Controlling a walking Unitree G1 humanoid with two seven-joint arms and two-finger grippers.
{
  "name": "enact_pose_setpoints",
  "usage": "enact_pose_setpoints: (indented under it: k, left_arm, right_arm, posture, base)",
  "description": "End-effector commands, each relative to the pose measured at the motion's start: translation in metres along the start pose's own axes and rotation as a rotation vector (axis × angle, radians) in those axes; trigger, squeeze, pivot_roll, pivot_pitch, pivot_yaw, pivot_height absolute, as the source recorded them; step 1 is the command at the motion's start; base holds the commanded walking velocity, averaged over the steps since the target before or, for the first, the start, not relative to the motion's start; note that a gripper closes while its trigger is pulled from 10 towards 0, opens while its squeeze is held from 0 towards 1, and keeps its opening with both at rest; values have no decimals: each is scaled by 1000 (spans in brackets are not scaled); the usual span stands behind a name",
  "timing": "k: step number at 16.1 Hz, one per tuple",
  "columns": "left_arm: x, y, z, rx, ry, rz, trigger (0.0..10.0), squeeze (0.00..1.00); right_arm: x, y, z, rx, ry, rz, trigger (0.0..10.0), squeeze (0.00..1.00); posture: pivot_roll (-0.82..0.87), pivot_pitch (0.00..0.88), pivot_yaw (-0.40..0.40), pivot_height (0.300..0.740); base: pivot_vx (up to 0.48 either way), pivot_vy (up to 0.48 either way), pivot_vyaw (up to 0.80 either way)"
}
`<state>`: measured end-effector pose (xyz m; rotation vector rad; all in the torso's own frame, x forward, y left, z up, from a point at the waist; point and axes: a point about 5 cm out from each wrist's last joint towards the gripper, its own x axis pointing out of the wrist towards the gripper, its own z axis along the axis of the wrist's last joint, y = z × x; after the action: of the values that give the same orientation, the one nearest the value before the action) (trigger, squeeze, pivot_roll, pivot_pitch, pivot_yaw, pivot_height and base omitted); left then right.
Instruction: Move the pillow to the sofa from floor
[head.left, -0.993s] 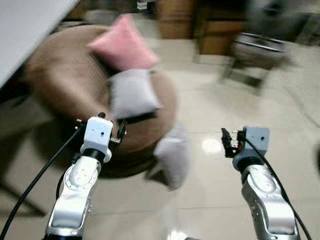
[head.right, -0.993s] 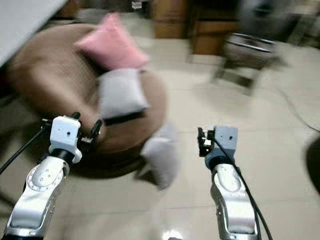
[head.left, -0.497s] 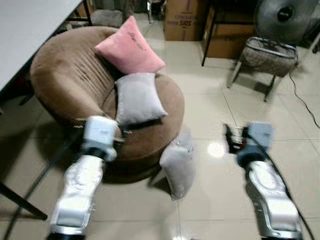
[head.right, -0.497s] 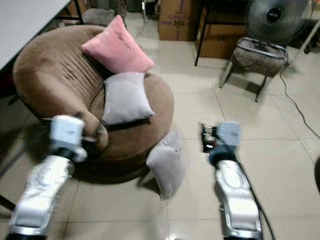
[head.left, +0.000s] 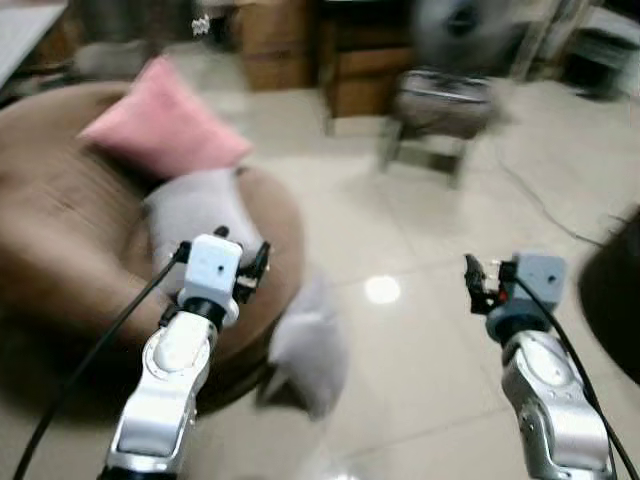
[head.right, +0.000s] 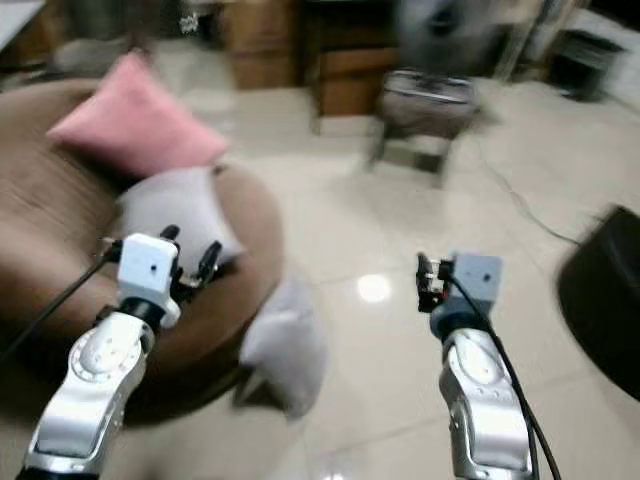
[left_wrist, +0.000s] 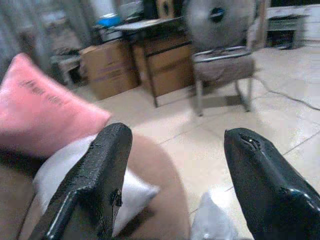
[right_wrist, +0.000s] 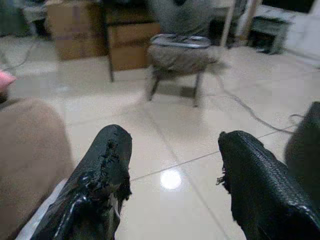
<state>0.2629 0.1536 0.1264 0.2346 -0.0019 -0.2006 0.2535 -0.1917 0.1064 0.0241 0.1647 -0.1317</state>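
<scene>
A grey pillow (head.left: 305, 350) stands on the tiled floor, leaning against the front of the round brown sofa (head.left: 60, 270). On the sofa seat lie a pink pillow (head.left: 165, 130) and a second grey pillow (head.left: 195, 215). My left gripper (head.left: 252, 268) is held up open over the sofa's front edge, above and left of the floor pillow; the grey pillow (left_wrist: 212, 225) shows low between its fingers (left_wrist: 100, 170). My right gripper (head.left: 478, 282) is open and empty over bare floor to the right.
A small padded stool (head.left: 435, 110) stands beyond on the tiles with a fan (head.left: 455, 20) and cardboard boxes (left_wrist: 110, 70) behind it. A cable (head.left: 535, 205) trails across the floor at the right. A dark object (head.left: 615, 300) sits at the far right edge.
The whole picture has swung: the sofa and pillows now sit further left, so the camera turned right. Both grippers stay raised and open. The floor pillow has not moved.
</scene>
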Motion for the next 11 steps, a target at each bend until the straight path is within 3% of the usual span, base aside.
enact_pose_setpoints:
  k: [1, 6, 11]
  left_arm:
    - [-3, 6, -2, 9, 8, 17, 10000, 0]
    - [-3, 4, -3, 11, 9, 11, 10000, 0]
    - [-3, 7, -3, 14, 8, 23, 10000, 0]
  right_arm:
    - [1, 8, 2, 9, -6, 19, 10000, 0]
    - [1, 6, 2, -22, -13, 8, 10000, 0]
    - [2, 14, 3, -39, -21, 62, 10000, 0]
  posture:
    - [90, 0, -4, 740]
    - [88, 0, -2, 740]
    - [93, 0, -5, 740]
  base:
    - [285, 0, 0]
    - [284, 0, 0]
    - [286, 0, 0]
